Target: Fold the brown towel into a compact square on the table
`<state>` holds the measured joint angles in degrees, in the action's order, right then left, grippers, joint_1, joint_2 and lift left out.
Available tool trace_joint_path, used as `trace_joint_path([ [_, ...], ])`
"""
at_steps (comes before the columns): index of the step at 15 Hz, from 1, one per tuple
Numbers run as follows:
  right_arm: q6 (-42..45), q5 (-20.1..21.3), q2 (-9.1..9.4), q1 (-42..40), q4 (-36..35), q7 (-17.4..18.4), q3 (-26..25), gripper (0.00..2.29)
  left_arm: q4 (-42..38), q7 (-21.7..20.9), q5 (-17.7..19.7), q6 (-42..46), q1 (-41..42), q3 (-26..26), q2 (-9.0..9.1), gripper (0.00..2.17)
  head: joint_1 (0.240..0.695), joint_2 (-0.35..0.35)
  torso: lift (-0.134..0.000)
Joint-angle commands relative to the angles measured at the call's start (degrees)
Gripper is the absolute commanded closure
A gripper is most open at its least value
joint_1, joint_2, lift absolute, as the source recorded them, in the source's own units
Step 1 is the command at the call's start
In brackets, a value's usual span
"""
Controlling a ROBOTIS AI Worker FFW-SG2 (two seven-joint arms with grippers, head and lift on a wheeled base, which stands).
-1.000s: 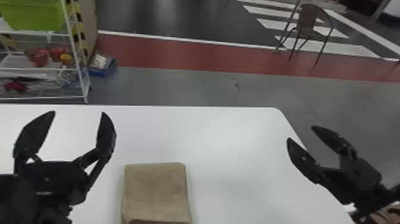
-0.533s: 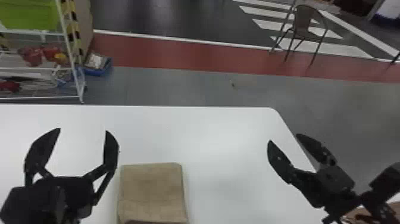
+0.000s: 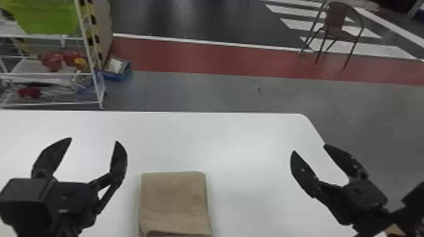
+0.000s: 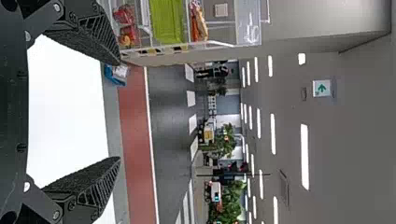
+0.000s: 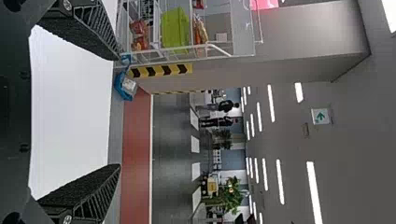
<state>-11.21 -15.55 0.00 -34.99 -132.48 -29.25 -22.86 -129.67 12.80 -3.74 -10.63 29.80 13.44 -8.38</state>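
While on table, layered brown towel.

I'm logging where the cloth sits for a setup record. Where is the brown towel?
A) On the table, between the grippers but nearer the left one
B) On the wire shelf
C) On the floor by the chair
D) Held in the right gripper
A: in the head view the brown towel lies on the white table, closer to the left gripper than the right gripper.

The left gripper and right gripper have fingers spread.
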Motion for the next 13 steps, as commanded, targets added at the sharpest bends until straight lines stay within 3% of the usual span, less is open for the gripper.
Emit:
trace_joint_path([
  [1,0.00,2.19,0.05,0.01,-0.14,1.21,1.32,0.07,1.17,0.29,-0.12,-0.06,-0.97,-0.34,0.12,0.20,0.695,-0.200,-0.123],
  [13,-4.92,7.02,0.05,2.30,-1.81,1.30,2.91,0.07,0.65,-0.76,0.32,-0.41,-0.88,-2.36,-0.41,0.20,0.695,-0.155,-0.123],
])
